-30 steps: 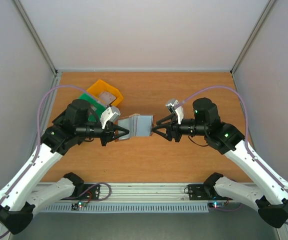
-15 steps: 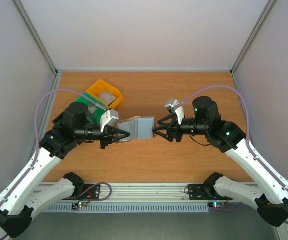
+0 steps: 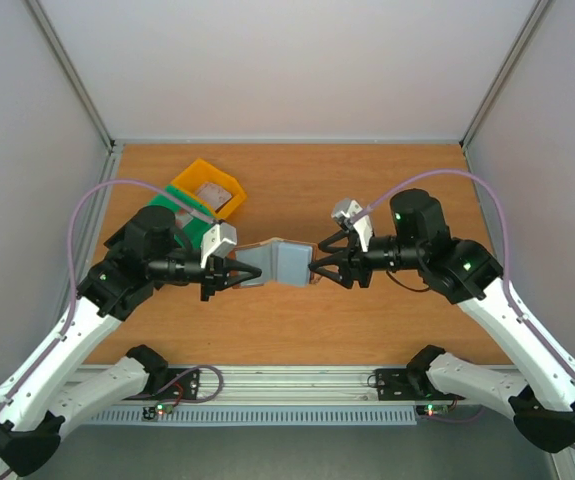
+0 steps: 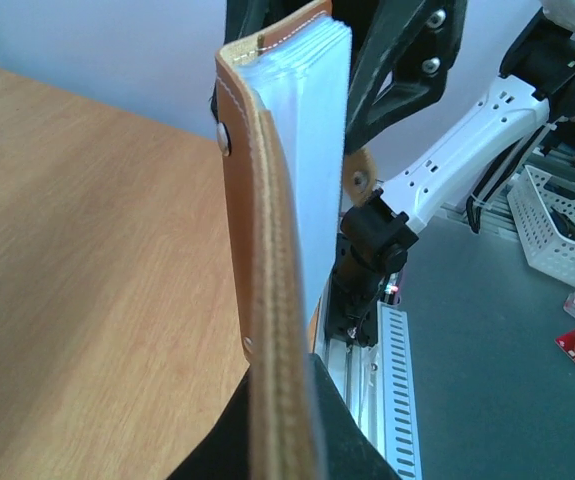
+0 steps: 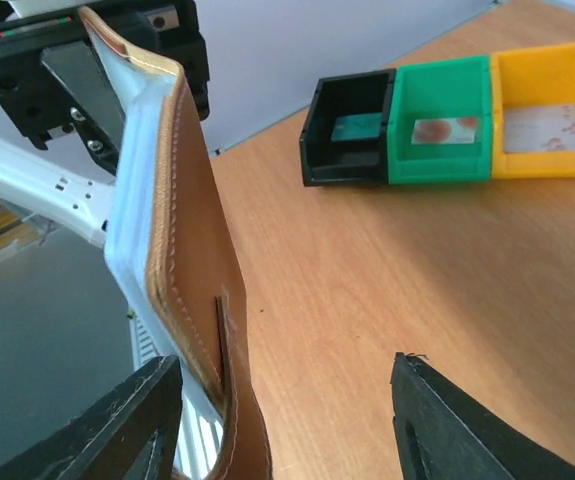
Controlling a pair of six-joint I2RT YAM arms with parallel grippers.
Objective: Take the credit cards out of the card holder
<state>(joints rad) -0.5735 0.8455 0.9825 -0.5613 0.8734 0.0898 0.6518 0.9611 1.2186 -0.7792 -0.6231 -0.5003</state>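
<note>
I'm watching the brown leather folding card holder (image 5: 192,230) standing upright inside my spread right gripper (image 5: 285,380); row of black, green, yellow plastic bins (image 5: 437,168) sitting behind.

The card holder (image 3: 279,262) hangs above the middle of the counter (image 3: 387,180). It spans the gap between the two arms and bars any straight pass from side to side. The left fingers (image 3: 225,274) are clamped on its left end. The right fingers (image 5: 132,430) stand wide around its right edge, one close to the leather and the other well apart, with open room between. At the rear left, the black bin (image 5: 352,128), green bin (image 5: 442,125) and yellow bin (image 5: 552,115) stand touching in a row near the left arm (image 3: 147,250). Bare counter lies open at the rear right and along the front. Walls (image 3: 27,150) close three sides.
</note>
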